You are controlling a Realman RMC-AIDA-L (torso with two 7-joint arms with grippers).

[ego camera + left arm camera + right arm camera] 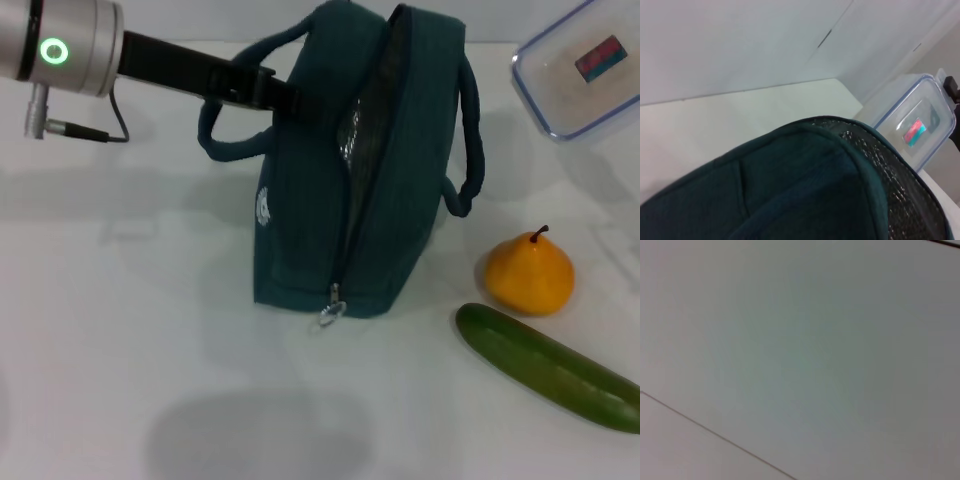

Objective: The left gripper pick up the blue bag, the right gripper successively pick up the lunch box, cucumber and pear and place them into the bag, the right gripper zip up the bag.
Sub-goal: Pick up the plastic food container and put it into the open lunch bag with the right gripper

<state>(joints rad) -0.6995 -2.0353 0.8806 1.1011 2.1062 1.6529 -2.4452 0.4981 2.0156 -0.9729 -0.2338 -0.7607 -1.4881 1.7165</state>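
Left gripper [268, 88] reaches slanting down from left, clamped on blue bag [330, 240] (bag unzipped, upright).

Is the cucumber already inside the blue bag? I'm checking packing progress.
No. In the head view the cucumber lies on the table beside the pear, outside the blue bag.

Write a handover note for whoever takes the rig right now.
Left gripper: at the blue bag, by its left handle near the top edge; gripping the bag. Bag stands unzipped, foil lining showing.
Right gripper: not in view.
Lunch box: on the table behind and right of the bag.
Pear and cucumber: on the table right of the bag.
Done: nothing packed.
Left: load box, cucumber, pear; zip.
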